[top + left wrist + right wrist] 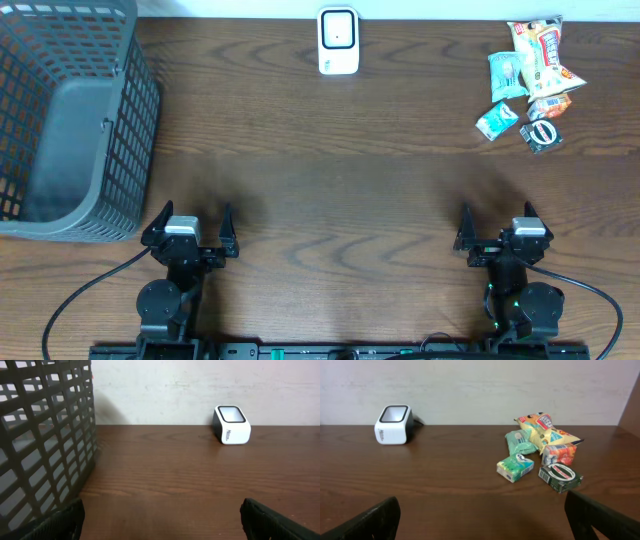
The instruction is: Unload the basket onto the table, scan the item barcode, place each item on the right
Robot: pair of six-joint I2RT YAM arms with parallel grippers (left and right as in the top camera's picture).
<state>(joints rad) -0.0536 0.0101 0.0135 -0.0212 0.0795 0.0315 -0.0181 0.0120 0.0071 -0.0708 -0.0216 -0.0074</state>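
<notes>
A white barcode scanner (338, 41) with a dark window stands at the table's far edge, also seen from the left wrist view as the scanner (231, 425) and from the right wrist view as the scanner (393, 424). A heap of small packaged items (528, 82) lies at the far right: a yellow snack bag (545, 430), two green packs (515, 468), an orange pack (558, 454) and a dark box (560, 477). My left gripper (190, 226) and right gripper (497, 224) rest near the front edge, both open and holding nothing, far from the items.
A large dark grey plastic basket (60, 120) fills the far left corner; its lattice wall (45, 435) stands close to my left gripper. Bare brown wood lies between the grippers and the scanner.
</notes>
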